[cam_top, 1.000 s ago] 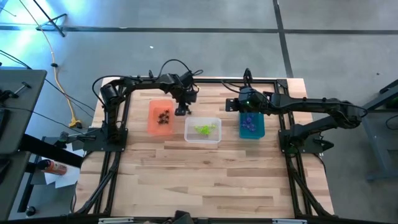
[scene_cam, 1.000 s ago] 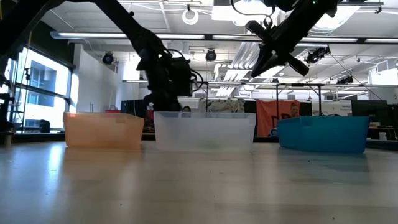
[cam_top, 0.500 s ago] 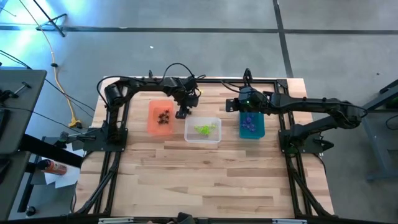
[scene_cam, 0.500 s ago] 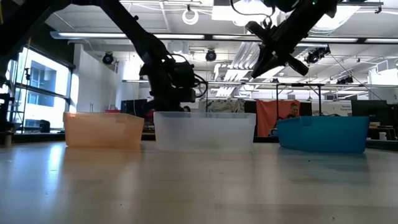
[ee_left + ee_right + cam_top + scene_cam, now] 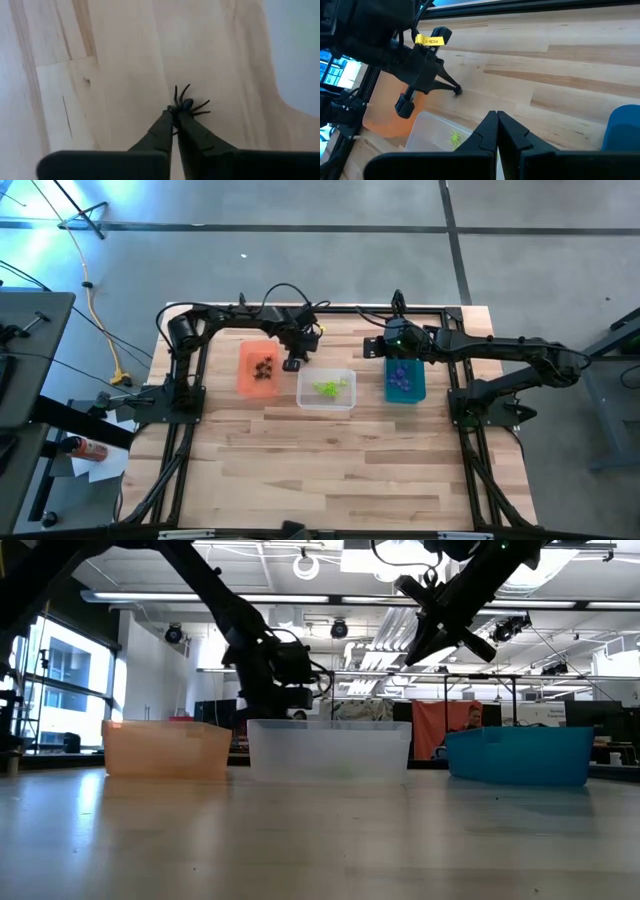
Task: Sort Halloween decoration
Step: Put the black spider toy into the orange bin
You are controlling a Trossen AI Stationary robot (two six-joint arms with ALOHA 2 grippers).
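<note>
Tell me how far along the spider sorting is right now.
Done: black spiders lie in the orange bin, green ones in the clear bin, purple ones in the teal bin. In hand: the left end effector is shut on a black spider on the table. Left: dropping it into the orange bin. The right end effector hangs shut, empty.

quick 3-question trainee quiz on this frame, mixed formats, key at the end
1. True or false: the left gripper is shut on a black spider.
2. Which bin holds the lime green spiders? A orange bin B clear bin C teal bin
3. Fill in: the right gripper hangs above the ____ bin, jaws shut.

Key: 1 true; 2 B; 3 teal.
</note>
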